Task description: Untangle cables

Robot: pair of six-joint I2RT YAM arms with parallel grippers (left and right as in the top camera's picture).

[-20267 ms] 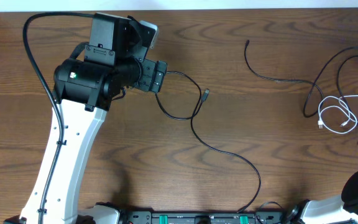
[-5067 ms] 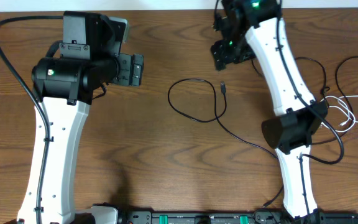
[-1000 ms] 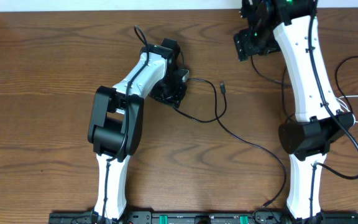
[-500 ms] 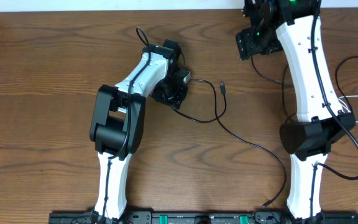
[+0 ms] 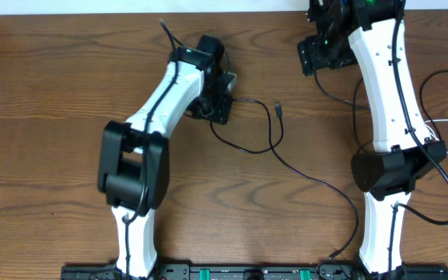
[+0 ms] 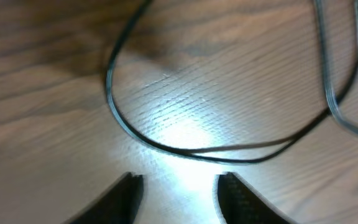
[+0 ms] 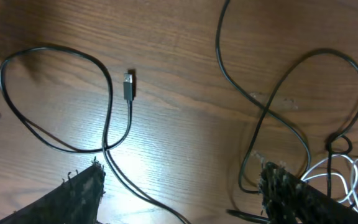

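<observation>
Parting from shut a moment ago, left jaws empty above black cable [image 6: 185, 153] (right jaws wide, empty).

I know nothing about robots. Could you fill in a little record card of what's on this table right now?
Surface: wooden table
Left fingers: apart, empty, just short of the black cable loop
Right fingers: wide apart, empty, above the table
Black cable loop: lying loose, its plug free
White cable: mixed with other black cables to the right
</observation>
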